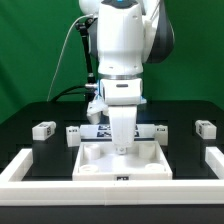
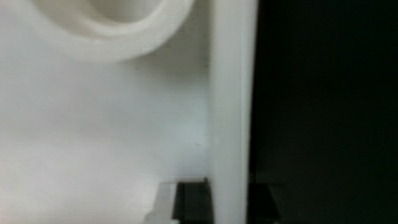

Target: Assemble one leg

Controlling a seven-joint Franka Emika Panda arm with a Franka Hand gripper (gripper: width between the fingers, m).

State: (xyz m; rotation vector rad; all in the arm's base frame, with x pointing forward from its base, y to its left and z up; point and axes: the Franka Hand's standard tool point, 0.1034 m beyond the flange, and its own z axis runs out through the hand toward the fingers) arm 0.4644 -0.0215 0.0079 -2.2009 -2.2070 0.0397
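The gripper [image 1: 121, 147] sits low over the square panel [image 1: 152, 162], jaws nearly closed, with a leg [image 1: 42, 129] lying well apart toward the exterior view's left

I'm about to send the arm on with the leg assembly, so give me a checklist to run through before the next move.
1. Gripper down at the white panel: ok, it is low at the panel's back edge.
2. Gripper holding a leg: cannot tell, neither view shows it clearly.
3. Leg at the exterior view's left free on the table: ok.
4. Leg at the exterior view's right free on the table: ok.
5. Wrist view sharp enough to guide by: not ok, blurred white fills most of it.
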